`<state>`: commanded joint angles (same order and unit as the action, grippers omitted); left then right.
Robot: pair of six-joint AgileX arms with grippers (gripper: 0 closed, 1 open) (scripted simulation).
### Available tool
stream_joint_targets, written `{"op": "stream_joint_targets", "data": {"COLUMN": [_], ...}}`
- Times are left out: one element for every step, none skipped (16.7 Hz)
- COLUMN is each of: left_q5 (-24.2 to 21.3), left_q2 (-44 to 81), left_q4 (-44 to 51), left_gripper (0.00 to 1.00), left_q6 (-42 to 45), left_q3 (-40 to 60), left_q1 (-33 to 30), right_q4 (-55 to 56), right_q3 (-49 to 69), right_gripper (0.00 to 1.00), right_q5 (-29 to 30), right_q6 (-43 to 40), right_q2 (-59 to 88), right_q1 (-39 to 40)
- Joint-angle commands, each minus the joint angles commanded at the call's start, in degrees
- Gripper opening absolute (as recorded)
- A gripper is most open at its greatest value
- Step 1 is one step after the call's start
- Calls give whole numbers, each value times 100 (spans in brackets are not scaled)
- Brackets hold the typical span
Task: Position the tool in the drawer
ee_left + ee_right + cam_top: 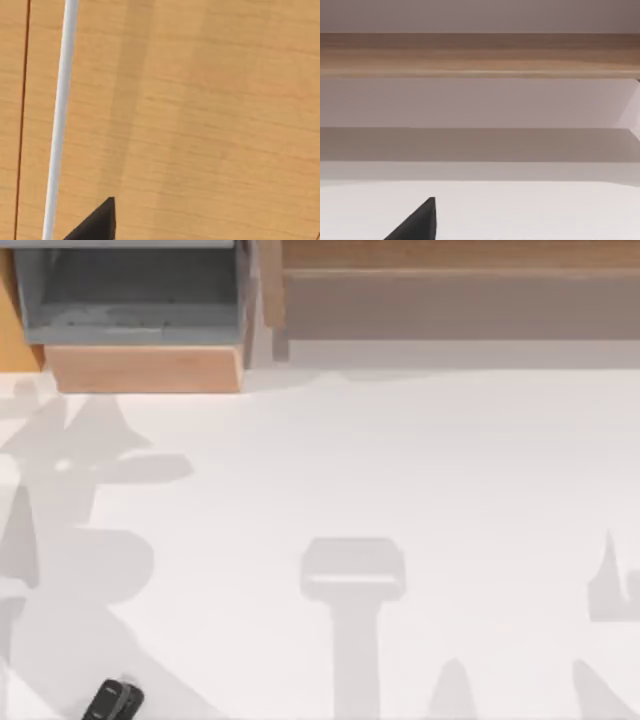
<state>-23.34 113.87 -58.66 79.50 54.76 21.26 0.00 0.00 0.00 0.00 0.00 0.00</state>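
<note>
The tool [113,700] lies on the white worktop [420,460] at its near left edge, tilted — well apart from the drawer [140,330]. The drawer stands pulled open at the far left, its grey inside bare, its tan front panel facing the worktop. A long wooden cabinet [450,260] runs along the far right. Each wrist view shows one dark fingertip — left [95,225] over wood grain, right [415,225] over the worktop; whether either claw is wide or narrow I cannot tell.
</note>
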Motion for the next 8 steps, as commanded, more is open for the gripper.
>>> {"op": "stream_joint_targets", "data": {"left_q5": [-78, -147, -205, -253, -290, -317, -330, -331], "left_q2": [386, 730, 1028, 1276, 1470, 1605, 1673, 1680], "left_q4": [-196, -371, -524, -652, -753, -826, -862, -866], "left_gripper": [100, 100, 100, 100, 100, 100, 100, 100], "left_q6": [258, 488, 688, 854, 985, 1077, 1123, 1129], "left_q3": [186, 353, 499, 622, 718, 787, 822, 826], "left_q1": [61, 115, 163, 203, 236, 260, 273, 274], "right_q4": [0, 0, 0, 0, 0, 0, 0, 0], "right_q3": [0, 0, 0, 0, 0, 0, 0, 0], "right_gripper": [100, 100, 100, 100, 100, 100, 100, 100], "right_q5": [0, 0, 0, 0, 0, 0, 0, 0], "right_q6": [0, 0, 0, 0, 0, 0, 0, 0], "right_q2": [0, 0, 0, 0, 0, 0, 0, 0], "right_q1": [0, 0, 0, 0, 0, 0, 0, 0]}}
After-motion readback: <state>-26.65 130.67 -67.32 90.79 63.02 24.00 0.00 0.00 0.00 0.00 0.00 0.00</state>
